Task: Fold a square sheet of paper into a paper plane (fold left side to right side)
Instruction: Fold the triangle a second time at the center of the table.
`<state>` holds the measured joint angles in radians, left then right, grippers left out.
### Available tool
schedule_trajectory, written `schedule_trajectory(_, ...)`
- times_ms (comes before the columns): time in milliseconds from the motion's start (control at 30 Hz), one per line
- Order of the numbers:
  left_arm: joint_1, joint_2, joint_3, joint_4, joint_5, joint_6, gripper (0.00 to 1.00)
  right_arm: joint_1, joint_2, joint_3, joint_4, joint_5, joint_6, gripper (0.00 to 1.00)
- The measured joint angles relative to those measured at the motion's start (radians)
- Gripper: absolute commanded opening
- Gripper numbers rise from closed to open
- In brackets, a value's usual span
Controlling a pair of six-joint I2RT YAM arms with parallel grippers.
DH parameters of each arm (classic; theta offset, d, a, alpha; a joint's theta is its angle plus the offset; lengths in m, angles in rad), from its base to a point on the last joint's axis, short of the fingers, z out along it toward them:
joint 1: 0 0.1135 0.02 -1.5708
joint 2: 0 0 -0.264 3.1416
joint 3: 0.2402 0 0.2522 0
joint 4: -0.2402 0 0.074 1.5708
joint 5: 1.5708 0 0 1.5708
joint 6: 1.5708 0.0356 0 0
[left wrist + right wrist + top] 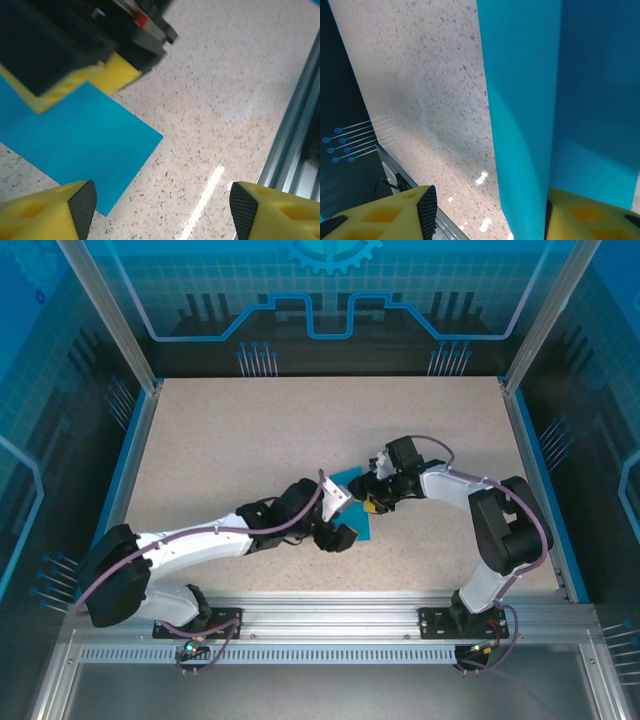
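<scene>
The square sheet of paper (350,478) lies on the speckled worktop (220,440), caught between my two pincers, which meet almost nose to nose near the middle. From above I get only slivers of bright blue past the arms: one patch just beyond the left pincer (343,537), another close beside the right pincer (372,504).

On the left wrist camera the left pincer (162,205) stands wide apart, its yellow fingers (75,207) at either side with nothing clamped between them. A corner of the sheet (85,145) lies flat just ahead of it, reaching down close to one finger. The rest of the gap shows bare worktop, and off past the other finger runs the metal rail (295,125) at the worktop's edge. Further ahead of this pincer, a yellow finger of the right pincer (75,75) sits down on the blue paper, touching it.

On the right wrist camera the right pincer (487,217) is apart as well. One finger (395,215) hangs over bare worktop, clear of the paper. The other (592,220) is right against the sheet. Just inside that finger a long, lighter strip of the paper (520,125) lifts up like a raised flap, with a darker, shaded layer beyond it. I cannot tell whether that finger presses on top of the paper or sits under the flap, but the sheet is not pinched between the two fingers.
</scene>
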<state>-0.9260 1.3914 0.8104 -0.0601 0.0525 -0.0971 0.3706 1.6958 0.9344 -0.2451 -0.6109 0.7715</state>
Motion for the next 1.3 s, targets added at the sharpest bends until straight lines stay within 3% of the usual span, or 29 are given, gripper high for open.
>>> schedule_trajectory(500, -0.131, 0.247, 0.145, -0.052, -0.172, 0.087, 0.76, -0.006, 0.026, 0.024, -0.001, 0.0, 0.013, 0.55)
schedule_trajectory(833, -0.146, 0.364, 0.235, -0.091, -0.281, 0.098, 0.74, -0.006, 0.034, 0.026, 0.0, 0.0, 0.019, 0.55)
schedule_trajectory(933, -0.146, 0.39, 0.251, -0.101, -0.298, 0.102, 0.66, -0.006, 0.035, 0.026, 0.0, 0.0, 0.023, 0.55)
schedule_trajectory(1167, -0.144, 0.417, 0.268, -0.122, -0.32, 0.102, 0.3, -0.006, 0.039, 0.026, 0.0, 0.0, 0.022, 0.55)
schedule_trajectory(1300, -0.135, 0.416, 0.268, -0.122, -0.32, 0.096, 0.18, -0.006, 0.039, 0.026, -0.002, 0.005, 0.021, 0.55)
